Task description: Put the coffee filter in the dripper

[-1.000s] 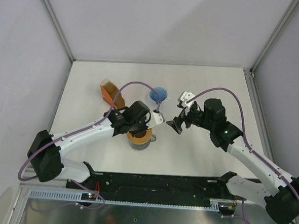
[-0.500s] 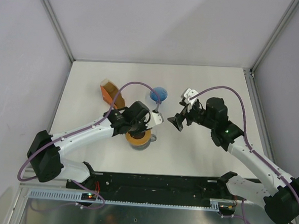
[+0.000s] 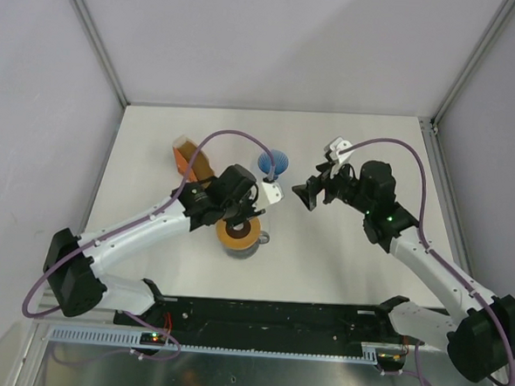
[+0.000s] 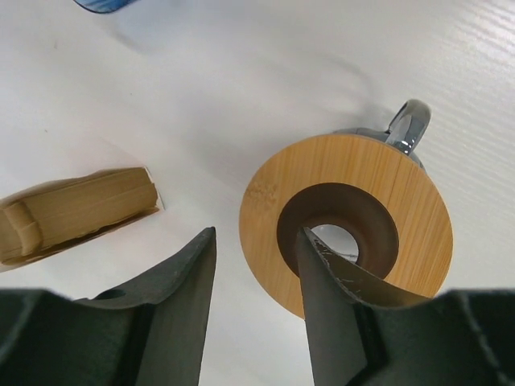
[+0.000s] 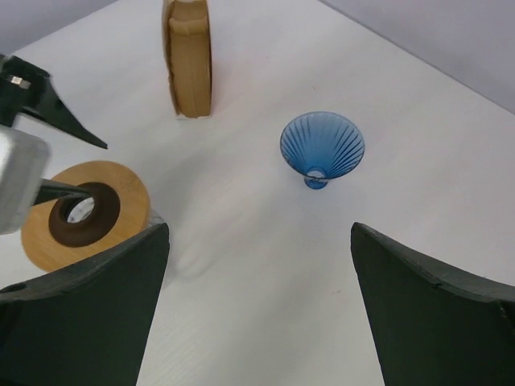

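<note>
The dripper (image 3: pixel 274 164) sits on the white table (image 3: pixel 358 260), out in the open with nothing inside it that I can see. From my right wrist it shows as a ribbed blue cone (image 5: pixel 322 146) with its narrow end toward me, though I cannot tell whether it stands or lies on its side.

My left gripper (image 4: pixel 256 241) hangs on the near-left side of the dripper, between it and the wooden ring (image 3: pixel 242 236). Its fingers (image 4: pixel 173 314) are apart with part of the ring and some table showing between them and hold nothing. One finger crosses my view of the ring (touching or only above it, I cannot tell).

The ring lies on top of the glass carafe (image 4: pixel 406 125), nearer my bases than the dripper and a little left of it.

My right gripper (image 5: pixel 259 233) is just to the right of the dripper and apart from it, its fingers (image 5: pixel 88 305) spread wide and empty.

The orange packet (image 3: pixel 192 157) is to the left of the dripper, with its tan papers (image 4: pixel 72 213) stacked inside.
</note>
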### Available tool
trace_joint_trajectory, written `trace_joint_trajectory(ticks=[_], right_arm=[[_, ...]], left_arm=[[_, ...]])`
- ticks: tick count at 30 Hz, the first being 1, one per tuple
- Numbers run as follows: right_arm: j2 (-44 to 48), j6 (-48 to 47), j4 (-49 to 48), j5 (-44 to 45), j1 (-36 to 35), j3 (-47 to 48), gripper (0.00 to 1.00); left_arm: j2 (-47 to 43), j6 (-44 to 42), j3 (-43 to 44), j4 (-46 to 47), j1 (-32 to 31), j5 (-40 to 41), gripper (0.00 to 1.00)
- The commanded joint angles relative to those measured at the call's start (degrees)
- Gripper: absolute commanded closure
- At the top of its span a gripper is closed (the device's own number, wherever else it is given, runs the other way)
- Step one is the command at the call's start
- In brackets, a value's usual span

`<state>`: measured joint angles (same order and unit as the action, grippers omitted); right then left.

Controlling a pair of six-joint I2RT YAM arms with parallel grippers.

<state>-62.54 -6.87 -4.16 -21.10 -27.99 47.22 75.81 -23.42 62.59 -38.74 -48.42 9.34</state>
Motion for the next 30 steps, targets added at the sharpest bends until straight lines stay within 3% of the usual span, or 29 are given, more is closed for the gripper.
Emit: trace_joint_trajectory(ticks=[1, 4, 9, 14, 18, 22, 30], right_arm=[[-1.5, 5.7, -6.4, 2.6, 1.9, 0.0, 0.01], [-3.2, 13.2, -10.7, 2.0, 4.3, 0.1, 0.01], [-9.7, 22.6, -17.1, 2.6, 6.8, 2.3, 0.01], [-19.3, 22.8, -7.5, 13.9, 4.6, 12.5, 0.02], [-28.1, 21.3, -0.5, 23.0, 2.7, 20.0, 0.10], [-35.8, 21.0, 2.8, 25.5, 1.0, 25.6, 0.17], [-51.5, 17.4, 17.6, 29.6, -2.7, 43.8, 0.16]], left_arm=[[-2.7, 1.2, 3.7, 0.1, 0.8, 0.6, 0.49], [-3.3, 2.5, 4.6, 0.3, 3.7, -0.2, 0.43], [-2.1, 6.6, 7.1, 2.1, 16.8, -7.1, 0.38], [-2.2, 7.9, 6.0, 5.0, 25.3, -10.9, 0.38], [-3.7, 8.1, 3.3, 7.6, 29.4, -13.0, 0.37], [-4.2, 7.9, 1.0, 8.8, 31.3, -13.7, 0.37], [-4.3, 7.5, -0.7, 9.2, 31.8, -13.5, 0.37]])
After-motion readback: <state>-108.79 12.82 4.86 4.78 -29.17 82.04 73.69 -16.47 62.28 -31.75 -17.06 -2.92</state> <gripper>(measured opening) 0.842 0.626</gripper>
